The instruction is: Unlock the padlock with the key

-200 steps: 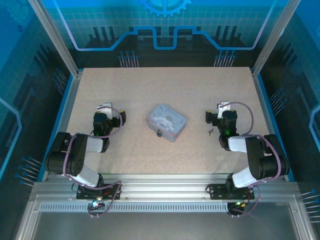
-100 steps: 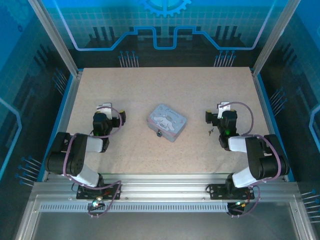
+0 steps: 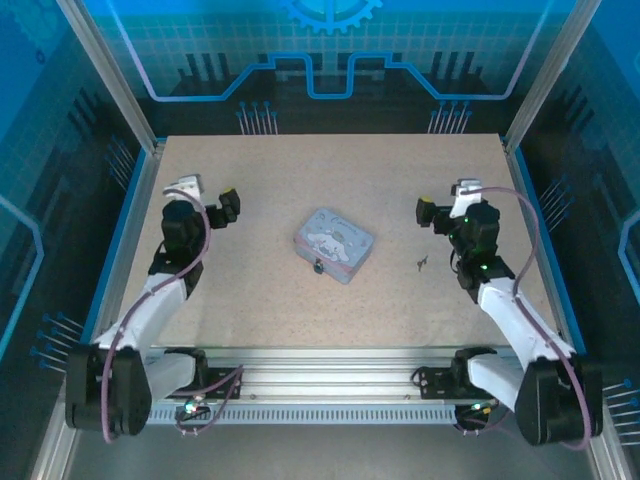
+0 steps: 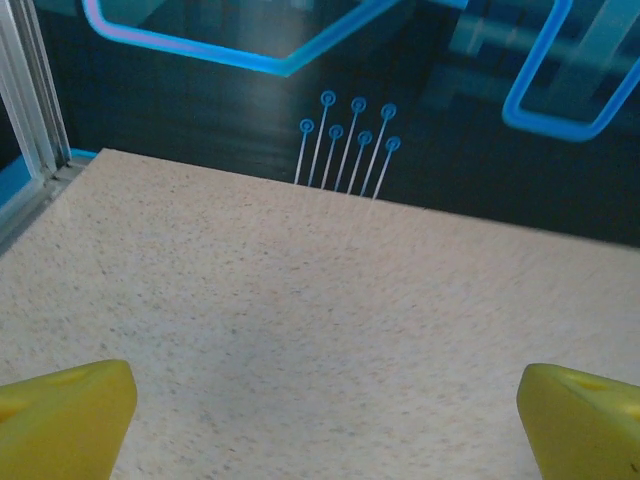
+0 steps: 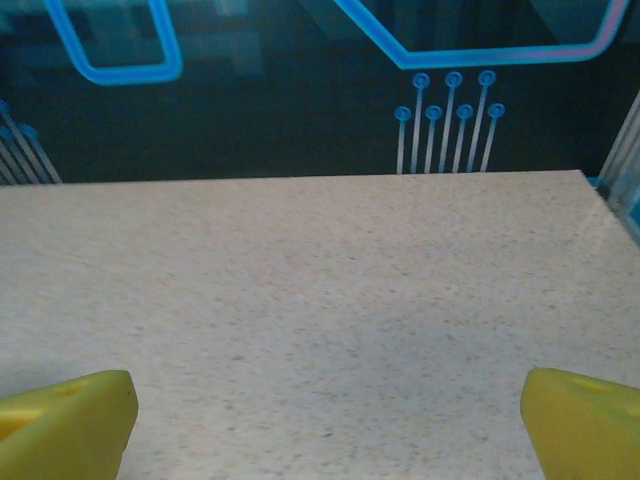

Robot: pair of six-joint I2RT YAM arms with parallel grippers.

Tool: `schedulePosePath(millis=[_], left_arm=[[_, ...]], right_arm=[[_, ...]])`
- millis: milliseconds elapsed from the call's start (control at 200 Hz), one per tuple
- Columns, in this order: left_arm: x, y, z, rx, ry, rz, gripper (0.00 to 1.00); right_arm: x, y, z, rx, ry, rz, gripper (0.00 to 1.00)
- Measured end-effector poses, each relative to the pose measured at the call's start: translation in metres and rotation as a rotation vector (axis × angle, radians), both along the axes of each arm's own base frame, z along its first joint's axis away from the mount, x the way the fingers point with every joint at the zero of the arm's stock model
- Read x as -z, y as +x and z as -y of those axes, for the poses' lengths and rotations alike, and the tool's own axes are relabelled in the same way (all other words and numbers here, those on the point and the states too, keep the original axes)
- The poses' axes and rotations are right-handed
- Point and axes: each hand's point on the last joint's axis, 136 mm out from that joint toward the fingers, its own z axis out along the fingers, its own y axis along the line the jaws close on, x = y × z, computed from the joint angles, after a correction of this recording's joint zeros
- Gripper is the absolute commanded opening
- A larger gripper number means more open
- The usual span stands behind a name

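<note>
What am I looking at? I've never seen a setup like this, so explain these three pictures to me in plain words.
This is a robot with two jointed arms bolted to the near edge of a speckled table. The wide picture comes from a fixed camera above and behind them. The other two come from a small camera on each wrist; the yellow shapes in their bottom corners are that arm's own fingers. Each arm ends in a two-finger clamp: the left end effector and the right end effector. Both stand open and hold nothing. In the middle lies a pale blue cartoon tin with a tiny padlock at its near side. The small dark key lies on the table to the tin's right, near the right arm.
</note>
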Motion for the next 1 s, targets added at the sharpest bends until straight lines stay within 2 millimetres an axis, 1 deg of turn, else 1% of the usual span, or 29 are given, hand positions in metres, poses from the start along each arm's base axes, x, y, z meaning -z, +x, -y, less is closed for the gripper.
schedulePosePath(millis=[75, 125, 195, 245, 345, 415, 460, 505, 640, 755, 881, 1001], left_arm=[[-0.01, -0.012, 0.002, -0.009, -0.113, 0.018, 0.99], [-0.015, -0.019, 0.007, 0.011, -0.183, 0.033, 0.99], [-0.014, -0.025, 0.017, 0.052, -0.265, 0.018, 0.99], [-0.009, -0.027, 0.025, 0.085, -0.319, -0.015, 0.99], [0.012, -0.031, 0.043, 0.146, -0.41, -0.121, 0.99], [0.028, -0.033, 0.056, 0.179, -0.457, -0.212, 0.98], [0.037, -0.035, 0.066, 0.202, -0.471, -0.268, 0.97], [0.044, -0.036, 0.077, 0.23, -0.475, -0.316, 0.93], [0.067, -0.036, 0.113, 0.318, -0.477, -0.46, 0.91], [0.087, -0.028, 0.135, 0.358, -0.468, -0.568, 0.9], [0.103, -0.015, 0.152, 0.382, -0.455, -0.643, 0.9], [0.113, 0.003, 0.164, 0.41, -0.447, -0.695, 0.9]], right_arm=[[-0.015, -0.011, -0.002, 0.014, 0.115, -0.028, 1.0], [-0.025, -0.017, -0.002, 0.02, 0.192, -0.046, 1.0], [-0.034, -0.025, -0.003, 0.023, 0.284, -0.063, 1.0], [-0.032, -0.031, -0.007, 0.011, 0.335, -0.092, 1.0], [-0.017, -0.045, -0.022, -0.041, 0.409, -0.192, 1.0], [-0.006, -0.055, -0.03, -0.067, 0.45, -0.259, 0.95], [-0.001, -0.061, -0.035, -0.085, 0.468, -0.293, 0.94], [0.004, -0.067, -0.041, -0.103, 0.487, -0.33, 0.92], [0.026, -0.085, -0.064, -0.16, 0.504, -0.446, 0.91], [0.052, -0.104, -0.083, -0.201, 0.499, -0.551, 0.92], [0.078, -0.122, -0.095, -0.217, 0.504, -0.646, 0.91], [0.093, -0.138, -0.104, -0.229, 0.511, -0.7, 0.91]])
